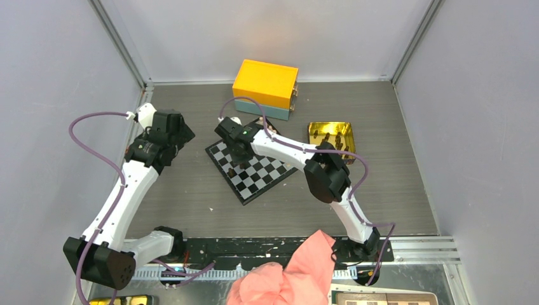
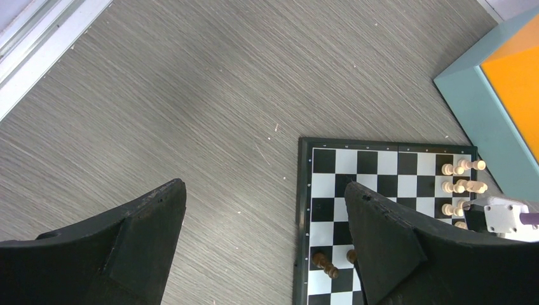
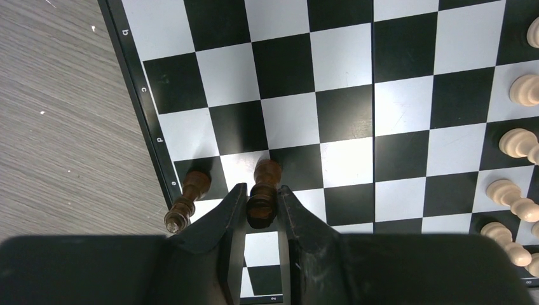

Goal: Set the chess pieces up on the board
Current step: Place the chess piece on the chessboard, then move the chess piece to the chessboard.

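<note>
The board (image 1: 251, 166) lies skewed near the middle of the desk (image 1: 191, 203), one corner pointing at the near edge. The right hand (image 3: 260, 203) is over it, fingers opening around a dark brown piece (image 3: 262, 194) at a square in the second row from the board's lettered border. From the wrist view I cannot tell whether its base rests on the square or hangs just above. A second dark piece (image 3: 187, 200) stands just beside it on the border row. Light tan pieces (image 3: 518, 143) line the opposite side of the board. The left hand (image 2: 264, 187) hangs wide open and holds nothing, over bare desk just left of the board. An orange box (image 1: 265, 82) sits at the far edge and a gold tin (image 1: 330, 136) lies toward the right edge.
</note>
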You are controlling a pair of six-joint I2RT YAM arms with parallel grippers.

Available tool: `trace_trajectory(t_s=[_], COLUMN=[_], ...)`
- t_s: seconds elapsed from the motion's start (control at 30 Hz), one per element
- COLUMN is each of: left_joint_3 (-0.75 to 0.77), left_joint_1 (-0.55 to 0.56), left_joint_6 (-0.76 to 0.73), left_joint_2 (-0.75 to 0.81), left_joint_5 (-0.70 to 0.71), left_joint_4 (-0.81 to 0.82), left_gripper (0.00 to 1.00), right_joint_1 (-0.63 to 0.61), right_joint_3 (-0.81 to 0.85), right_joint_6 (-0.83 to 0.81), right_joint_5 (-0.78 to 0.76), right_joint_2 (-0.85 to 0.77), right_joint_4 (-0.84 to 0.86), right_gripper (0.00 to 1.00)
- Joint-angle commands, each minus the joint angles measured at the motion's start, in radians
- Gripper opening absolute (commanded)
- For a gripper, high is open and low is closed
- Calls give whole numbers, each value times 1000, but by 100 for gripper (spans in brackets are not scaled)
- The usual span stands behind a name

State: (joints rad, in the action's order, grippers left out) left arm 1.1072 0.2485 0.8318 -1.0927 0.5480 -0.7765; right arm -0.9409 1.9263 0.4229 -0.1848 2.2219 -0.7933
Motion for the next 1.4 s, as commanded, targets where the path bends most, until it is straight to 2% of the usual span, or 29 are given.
trace_trajectory(t_s=[0.0,0.1,0.23,0.87,1.37], left_joint_3=[1,0,1,4,39], left_joint_1=[-5,-5,-5,-5,-25], left_joint_6=[3,1,1,3,38], left_joint_2=[7,8,6,-1,16], left_joint_5=[10,11,9,7,27], left_joint_4=[25,25,28,30,-10], left_gripper=[96,96,96,96,96], right_joint_1=[-3,-4,-5,-95,-106], right_joint_3=[12,7,10,37,39], right_joint_6=[-10,-17,-32,-142,-153], right_joint_5=[1,-7,-21,-183,-117], right_joint_2=[-8,-18,-32,-119,-122], right_joint_4=[17,24,25,4,-4], right_gripper=[33,45,53,53,49])
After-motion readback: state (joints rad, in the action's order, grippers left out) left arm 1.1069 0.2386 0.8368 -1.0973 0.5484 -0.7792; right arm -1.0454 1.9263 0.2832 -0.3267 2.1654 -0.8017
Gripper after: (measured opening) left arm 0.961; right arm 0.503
